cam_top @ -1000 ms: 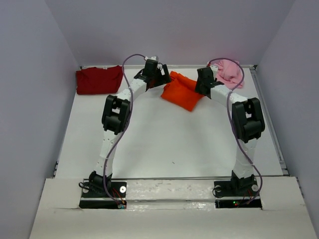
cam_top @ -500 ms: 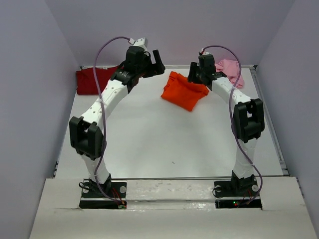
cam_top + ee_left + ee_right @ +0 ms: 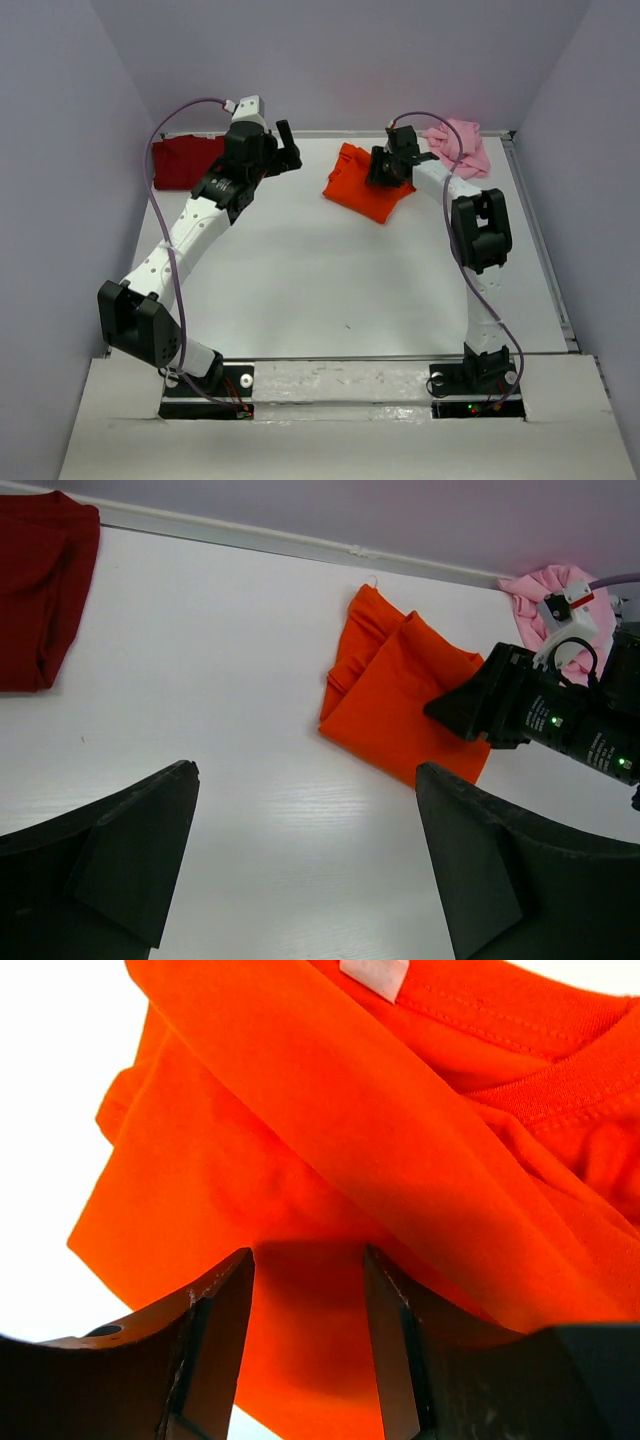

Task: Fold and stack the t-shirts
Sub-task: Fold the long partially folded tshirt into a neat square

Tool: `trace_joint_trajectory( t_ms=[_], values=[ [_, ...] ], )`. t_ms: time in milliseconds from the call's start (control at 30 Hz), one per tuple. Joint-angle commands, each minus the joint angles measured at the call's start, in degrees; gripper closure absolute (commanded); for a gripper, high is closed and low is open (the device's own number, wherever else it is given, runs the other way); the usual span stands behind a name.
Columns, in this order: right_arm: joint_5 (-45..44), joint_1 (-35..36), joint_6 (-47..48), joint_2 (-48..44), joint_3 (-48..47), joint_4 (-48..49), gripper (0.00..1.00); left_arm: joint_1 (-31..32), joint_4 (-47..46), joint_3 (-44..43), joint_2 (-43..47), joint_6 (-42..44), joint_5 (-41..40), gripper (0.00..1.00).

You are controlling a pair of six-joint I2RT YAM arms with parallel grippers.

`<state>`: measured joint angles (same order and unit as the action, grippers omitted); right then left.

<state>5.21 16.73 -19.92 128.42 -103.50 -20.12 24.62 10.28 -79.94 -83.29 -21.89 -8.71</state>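
At the right jaws: parted to a middling gap, clamped on nothing. Between the two dark fingers (image 3: 215,1350), only flat, shadowed cloth of the orange t-shirt (image 3: 330,1160), close beneath the tips; touching or just clear, cannot tell. Pointed down over the right side of that shirt, beside a long diagonal fold. Farther up the wrist view, a ribbed collar (image 3: 570,1075) and a small white label (image 3: 373,975).

At the left jaws: spread wide, holding nothing. Held above the bench (image 3: 330,290), with both black fingers (image 3: 110,870) at the bottom of the wrist view and bare white surface between them. Facing the orange t-shirt from the left, well apart from every shirt.

Outward from there: at the far middle of the bench, the orange t-shirt again, roughly folded into a slanted, uneven block, partly hidden from above by the right wrist. In the far left corner, the dark red t-shirt (image 3: 185,160), flat against the back edge, partly hidden from above by the left arm (image 3: 190,230). In the far right corner, the pale pink t-shirt (image 3: 462,147), bunched up just behind the right arm (image 3: 478,230), near the orange one but apart from it. All three separate, none stacked on another. Over both arms, looping purple cables (image 3: 158,160); around the bench on three sides, pale walls (image 3: 350,60).
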Motion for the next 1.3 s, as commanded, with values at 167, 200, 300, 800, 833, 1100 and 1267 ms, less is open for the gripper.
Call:
trace_joint_trajectory(
  t_ms=[167,200,300,800,833,1100,1267],
  values=[
    [0.50,0.06,0.50,3.32,-7.49,0.17,0.47,-0.80,-3.52,0.66,2.08,0.80,-0.08,0.01],
    [1.89,0.06,0.32,5.15,-9.59,-0.27,0.47,-0.80,-3.43,0.66,1.99,0.80,-0.08,0.01],
    [2.35,0.06,-0.20,8.77,-13.55,-2.11,0.47,-0.80,-3.69,0.84,1.99,0.71,-0.08,0.01],
    [-3.20,-2.32,1.99,11.41,-22.09,-5.46,0.47,-0.98,-3.60,0.75,1.37,1.24,0.71,0.01],
    [-2.41,-2.32,1.82,11.67,-22.53,-5.46,0.47,-0.89,-3.69,0.84,1.28,1.24,0.71,0.01],
    [-1.08,-3.02,1.29,12.91,-24.37,-5.72,0.48,-0.98,-3.60,0.84,0.84,1.32,1.06,0.01],
    [-1.70,-3.55,1.38,12.90,-24.81,-5.72,0.48,-0.98,-3.60,0.75,0.67,1.32,1.85,0.01]
  ],
)
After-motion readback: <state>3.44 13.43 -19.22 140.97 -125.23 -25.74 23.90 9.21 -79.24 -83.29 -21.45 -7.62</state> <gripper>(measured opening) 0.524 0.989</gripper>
